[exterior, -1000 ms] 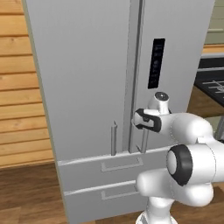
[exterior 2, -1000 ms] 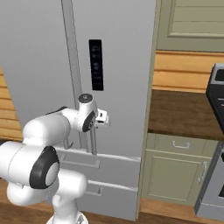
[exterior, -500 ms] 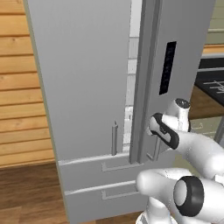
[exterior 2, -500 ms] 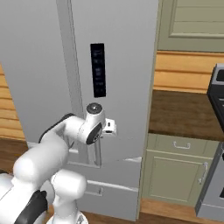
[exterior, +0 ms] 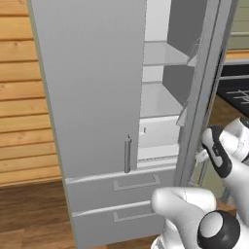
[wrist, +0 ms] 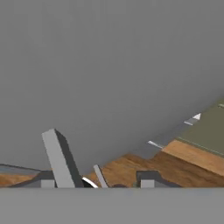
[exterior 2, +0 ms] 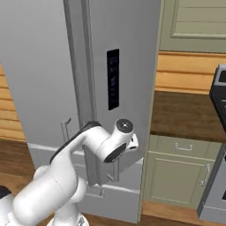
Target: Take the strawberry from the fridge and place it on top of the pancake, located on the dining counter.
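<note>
Since the strawberry is meant to come out of the tall light-grey two-door fridge (exterior: pixel 92 97), the whole setup right now is about getting access. The right-hand fridge door with the dark control panel (exterior 2: pixel 128 66) is standing partly swung out while the left door is sitting closed. That gap is already exposing the white inner shelves (exterior: pixel 158 99) above the two lower drawers (exterior: pixel 121 187). The arm's two-finger gripper (wrist: pixel 97 181) is hanging low, right beside the open door's face, which makes sense since that's where the pull bar lives. In the hand view the grey vertical bar handle (wrist: pixel 59 159) is rising just by one dark fingertip, with the other fingertip (wrist: pixel 146 178) sitting well off to the side. So the jaws are looking spread apart and not pinching the bar, like they're letting it go. As for the strawberry itself, I'm guessing it's somewhere on those shelves, but it's either hidden by the doors or too small to pick out from these angles. My read is the door is needing a wider swing before a reach inside is going to work without bumping its edge.
</note>
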